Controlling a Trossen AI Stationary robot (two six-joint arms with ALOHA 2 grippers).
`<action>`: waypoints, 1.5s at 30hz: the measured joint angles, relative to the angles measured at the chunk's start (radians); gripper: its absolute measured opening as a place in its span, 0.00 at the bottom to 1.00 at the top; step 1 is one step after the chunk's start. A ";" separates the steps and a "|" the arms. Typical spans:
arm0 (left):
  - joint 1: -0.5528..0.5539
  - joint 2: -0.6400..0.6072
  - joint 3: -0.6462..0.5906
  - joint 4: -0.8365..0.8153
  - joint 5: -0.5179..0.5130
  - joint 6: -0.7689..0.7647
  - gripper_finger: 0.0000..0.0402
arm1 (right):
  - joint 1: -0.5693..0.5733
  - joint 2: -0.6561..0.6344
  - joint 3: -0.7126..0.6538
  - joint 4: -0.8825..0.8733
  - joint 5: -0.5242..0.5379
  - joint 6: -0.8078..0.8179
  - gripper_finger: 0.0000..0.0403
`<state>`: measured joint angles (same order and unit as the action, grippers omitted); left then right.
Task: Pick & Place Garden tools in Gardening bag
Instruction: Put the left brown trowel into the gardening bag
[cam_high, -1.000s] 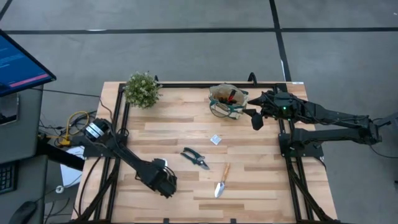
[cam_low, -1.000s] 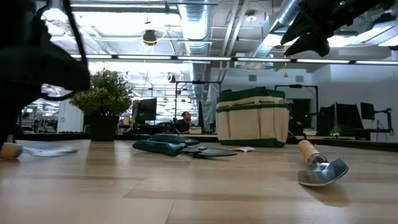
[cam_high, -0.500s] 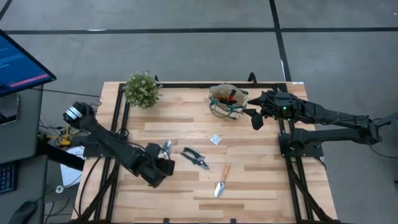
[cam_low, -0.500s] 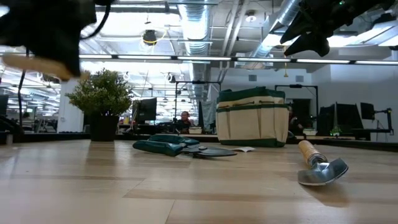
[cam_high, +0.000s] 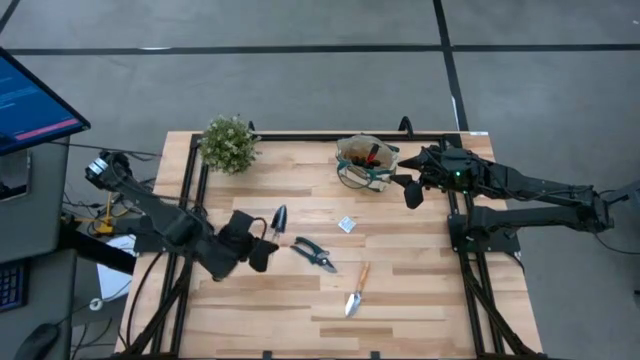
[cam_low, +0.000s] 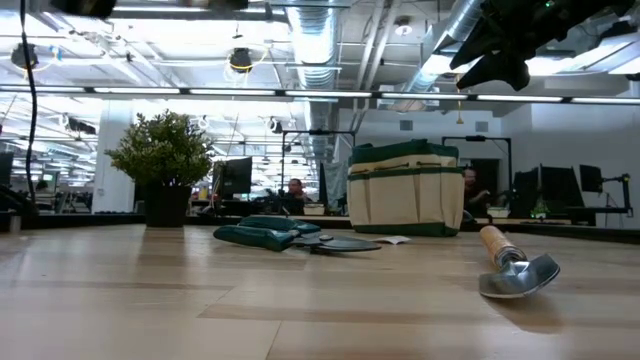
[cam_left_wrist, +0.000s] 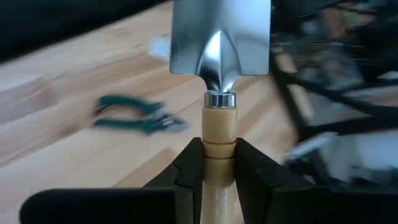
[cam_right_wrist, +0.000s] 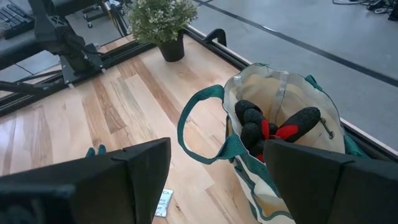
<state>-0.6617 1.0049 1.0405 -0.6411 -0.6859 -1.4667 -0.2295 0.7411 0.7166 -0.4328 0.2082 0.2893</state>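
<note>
**Trowel aloft, bag at rear**

High view: left gripper (cam_high: 262, 243) clamped on wooden-handled trowel (cam_high: 277, 218), left of pruning shears (cam_high: 314, 254); second trowel (cam_high: 357, 290) near front; gardening bag (cam_high: 365, 163) at rear, right gripper (cam_high: 411, 188) beside it.
Right wrist view: fingers (cam_right_wrist: 140, 171) spread wide, red-and-black item (cam_right_wrist: 273, 130) inside bag

Tan, green-trimmed bag (cam_right_wrist: 283, 134); green-handled shears (cam_left_wrist: 134, 116); silver trowel (cam_left_wrist: 220, 53).

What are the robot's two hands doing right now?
Left gripper: fingers shut on the trowel, lifted off the table.
Right gripper: fingers open, empty, beside the gardening bag.
</note>
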 joint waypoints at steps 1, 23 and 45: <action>0.000 -0.013 0.000 0.042 -0.002 0.046 0.15 | 0.000 0.000 0.000 0.000 0.000 0.000 0.62; 0.000 -0.095 0.001 0.844 0.284 0.877 0.15 | 0.000 0.000 0.000 0.000 0.002 0.000 0.62; 0.004 -0.103 0.006 1.195 0.575 1.093 0.15 | 0.000 0.000 0.000 0.022 0.002 0.000 0.62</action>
<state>-0.6576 0.9020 1.0466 0.5543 -0.1109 -0.3736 -0.2295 0.7410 0.7166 -0.4110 0.2100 0.2893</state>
